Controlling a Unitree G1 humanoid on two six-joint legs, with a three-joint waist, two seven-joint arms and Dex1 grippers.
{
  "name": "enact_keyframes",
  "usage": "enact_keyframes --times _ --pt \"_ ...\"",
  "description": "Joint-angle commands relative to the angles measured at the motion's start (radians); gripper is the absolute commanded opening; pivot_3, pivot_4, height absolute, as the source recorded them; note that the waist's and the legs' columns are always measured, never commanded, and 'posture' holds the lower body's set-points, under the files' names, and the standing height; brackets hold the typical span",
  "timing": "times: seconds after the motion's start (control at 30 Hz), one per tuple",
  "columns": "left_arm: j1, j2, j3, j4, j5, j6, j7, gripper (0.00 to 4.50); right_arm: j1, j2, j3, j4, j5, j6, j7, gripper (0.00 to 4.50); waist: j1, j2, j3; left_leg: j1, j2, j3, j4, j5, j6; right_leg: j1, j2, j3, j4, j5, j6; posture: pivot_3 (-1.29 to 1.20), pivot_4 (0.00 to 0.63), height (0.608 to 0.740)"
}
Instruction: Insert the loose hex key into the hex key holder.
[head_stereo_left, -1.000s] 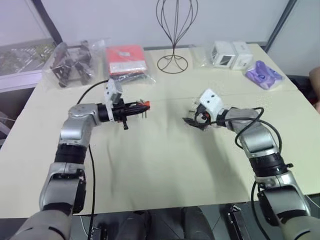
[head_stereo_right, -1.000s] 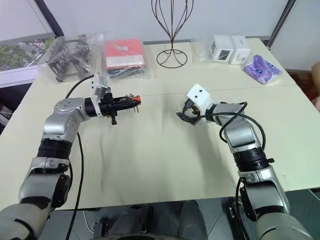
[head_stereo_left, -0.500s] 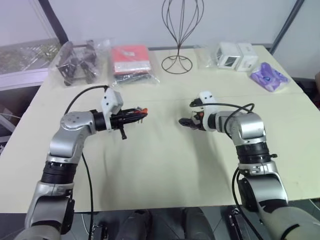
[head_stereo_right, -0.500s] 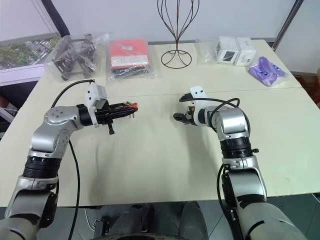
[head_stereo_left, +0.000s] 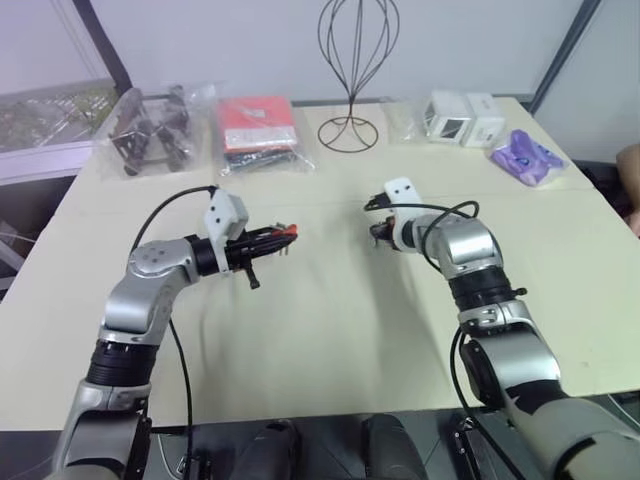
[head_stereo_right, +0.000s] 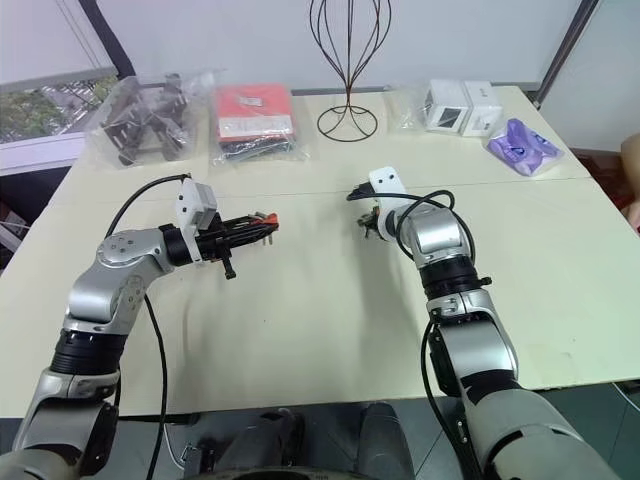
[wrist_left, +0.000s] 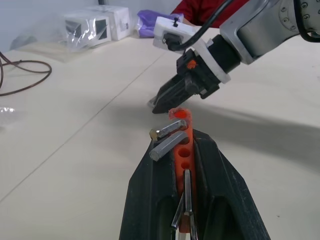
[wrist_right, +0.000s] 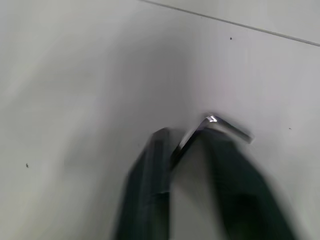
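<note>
Orange-red plastic identifies the hex key holder (wrist_left: 181, 145), which is clamped between the two black fingers of the left gripper (head_stereo_left: 268, 241) and held above the cream table (head_stereo_left: 330, 330), well clear of the surface. Several short dark keys protrude from the block; two stand out near its free end in the left wrist view. The right gripper (wrist_left: 161, 103) is angled down at the table, just beyond the free end of the holder and apart from it. In the right wrist view its fingers (wrist_right: 150, 175) are closing around the loose hex key (wrist_right: 215, 126): the long leg runs down between the fingers, while the bend and the short leg project past the fingertips, close over the tabletop. Whether the key touches the table cannot be determined. Bagged items and a wire stand (head_stereo_left: 352, 70) occupy the far edge of the table.
</note>
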Motion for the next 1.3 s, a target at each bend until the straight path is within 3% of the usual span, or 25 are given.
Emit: enact_keyframes --times 0.03,0.17,0.3,0.4,0.57,0.67,0.93,1.3 --pt "-0.006 -0.002 0.003 -0.029 -0.018 -0.007 0.008 0.0 0.033 0.026 0.021 0.059 0.003 0.041 0.007 0.03 0.001 0.0 -0.001 0.0 0.0 0.0 0.0 0.0 0.0 0.0 0.0 0.0 0.0 0.0 0.0 0.0 0.15 0.74" --pt "-0.017 -0.003 0.002 -0.012 -0.016 -0.013 0.007 0.0 0.017 0.026 -0.002 0.06 0.006 0.01 -0.007 0.03 0.0 0.0 -0.001 0.0 0.0 0.0 0.0 0.0 0.0 0.0 0.0 0.0 0.0 0.0 0.0 0.0 0.15 0.74" --pt "-0.058 0.004 0.007 0.034 -0.045 0.012 -0.037 0.0 -0.019 0.023 -0.073 -0.011 0.033 -0.246 -0.006 0.03 0.001 0.001 -0.001 0.0 0.0 0.0 0.0 0.0 0.0 0.0 0.0 0.0 0.0 0.0 0.0 0.0 0.15 0.74" --pt "-0.105 0.013 0.005 0.077 -0.082 0.046 -0.097 0.0 -0.02 0.034 -0.137 -0.104 0.125 -0.388 0.075 0.03 0.002 0.003 0.001 -0.003 0.0 0.001 0.0 0.0 0.0 -0.003 0.0 0.001 0.0 0.0 0.0 0.0 0.15 0.74" --pt "-0.19 0.014 -0.03 0.16 -0.101 0.079 -0.197 0.0 0.023 0.03 -0.206 -0.319 0.351 -0.337 0.265 0.03 0.004 0.003 0.0 -0.003 0.0 0.0 -0.002 0.0 0.001 -0.003 0.0 0.001 -0.002 0.0 0.0 0.0 0.15 0.74" --pt "-0.295 -0.022 -0.033 0.282 -0.122 0.098 -0.252 0.0 0.051 0.038 -0.235 -0.452 0.473 -0.289 0.309 0.03 0.006 0.003 0.001 -0.003 -0.001 -0.001 -0.001 0.0 0.001 -0.003 0.0 0.0 -0.002 0.0 0.0 0.0 0.15 0.74" --pt "-0.491 -0.083 -0.04 0.513 -0.087 0.041 -0.348 0.0 0.098 0.05 -0.237 -0.612 0.601 -0.235 0.259 0.03 0.001 0.003 0.001 -0.003 -0.001 -0.001 -0.001 0.0 0.001 -0.003 0.0 0.0 -0.002 0.0 0.0 0.0 0.15 0.74" --pt "-0.546 -0.141 -0.031 0.598 -0.053 -0.018 -0.38 0.0 0.132 0.069 -0.207 -0.66 0.635 -0.242 0.194 0.03 0.004 0.003 0.001 -0.003 -0.001 -0.001 -0.001 0.0 0.001 -0.003 0.0 0.0 -0.001 0.0 0.0 0.0 0.15 0.74"
